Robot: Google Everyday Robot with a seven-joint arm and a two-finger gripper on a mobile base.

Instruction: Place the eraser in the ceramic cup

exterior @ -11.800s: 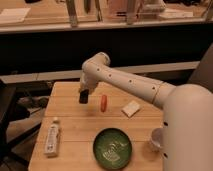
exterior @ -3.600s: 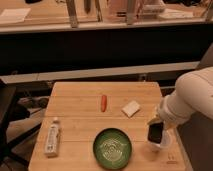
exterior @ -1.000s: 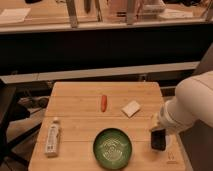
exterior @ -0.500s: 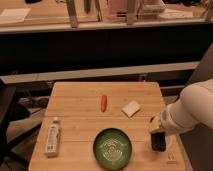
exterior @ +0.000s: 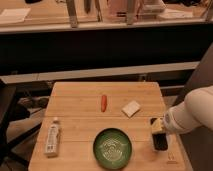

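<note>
Writing: I could read no brand or lettering anywhere; the white bottle (exterior: 52,139) lying at the table's left edge carried a label too small to make out.
Gripper: the gripper (exterior: 159,141) hung over the right front part of the wooden table (exterior: 80,107), at the end of the white arm (exterior: 192,115) reaching in from the right. I could not tell how its jaws stood.
Eraser: I saw a dark block shape at the gripper's lower end, but could not separate the eraser from the tool itself.
Ceramic cup: I could not pick it out; the gripper and arm covered that corner of the table.
Green bowl: the green patterned bowl (exterior: 112,148) sat near the front edge, just left of the gripper, apart from it.
Pale block: a whitish flat square block (exterior: 131,108) lay behind the gripper, toward mid-table.
Red item: a small red-orange oblong thing (exterior: 104,102) lay near the table's centre, left of the pale block.
Background: a dark counter front ran behind the table.
</note>
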